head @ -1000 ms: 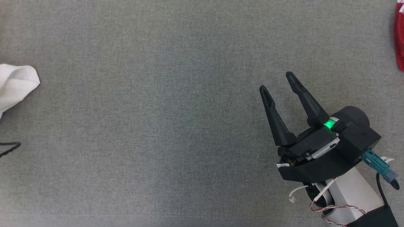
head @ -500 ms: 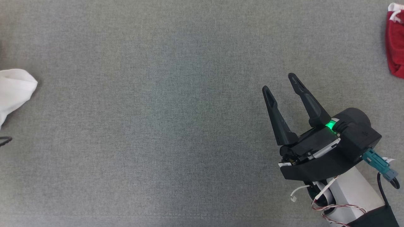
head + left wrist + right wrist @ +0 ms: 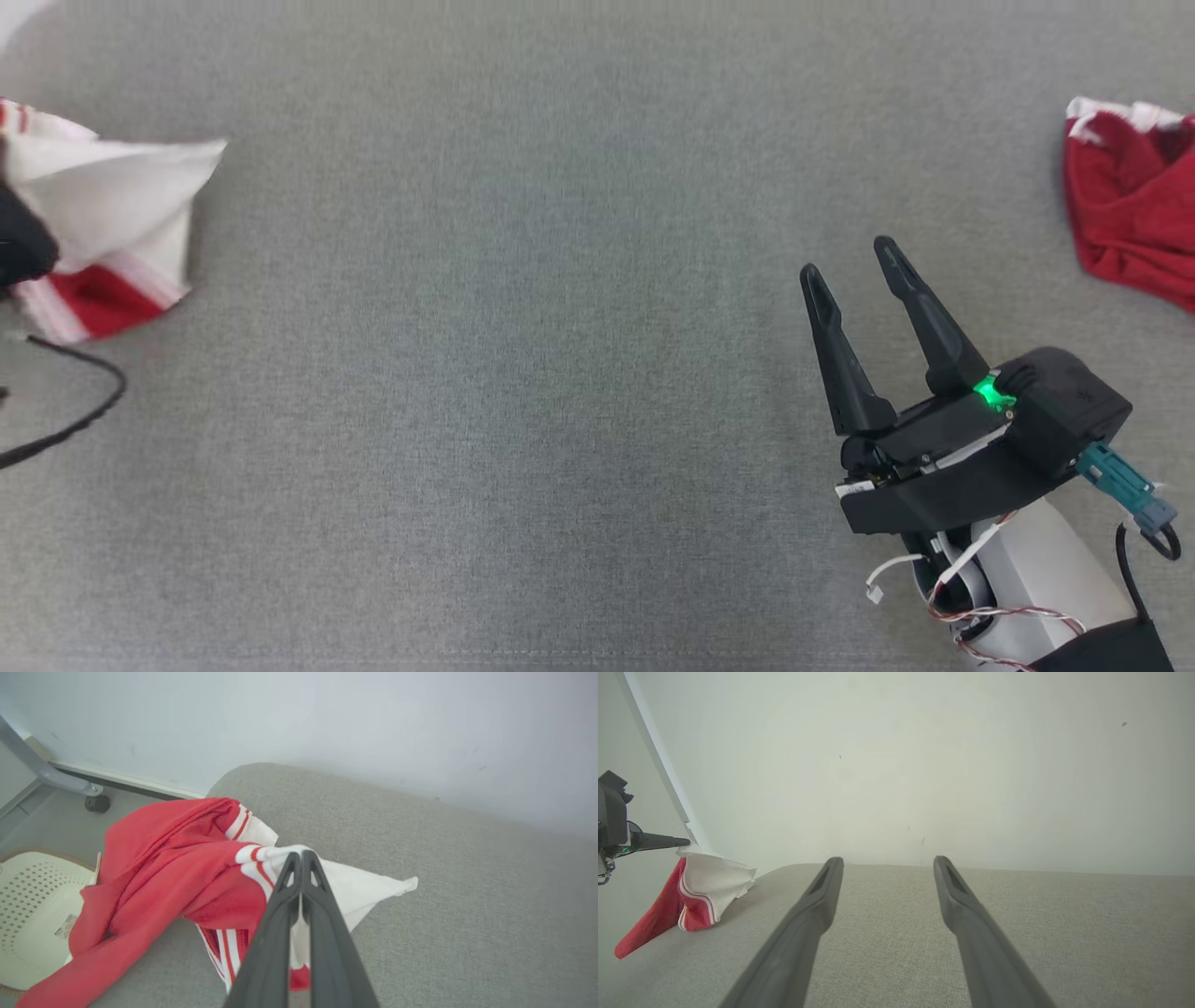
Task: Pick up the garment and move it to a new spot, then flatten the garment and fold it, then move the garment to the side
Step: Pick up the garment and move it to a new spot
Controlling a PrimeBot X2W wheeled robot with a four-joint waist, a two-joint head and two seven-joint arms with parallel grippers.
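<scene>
No legible text, brand or number anywhere; small tag (image 3: 65, 926) in white basket (image 3: 28, 905) too blurred.

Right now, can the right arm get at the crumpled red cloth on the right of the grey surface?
Probably yes. The open right end effector lies apart from the crumpled red cloth, with bare grey fabric surface between them; nothing blocks it.

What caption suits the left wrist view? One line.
Left gripper shut on the red-and-white garment at the grey cushion's edge.
</scene>
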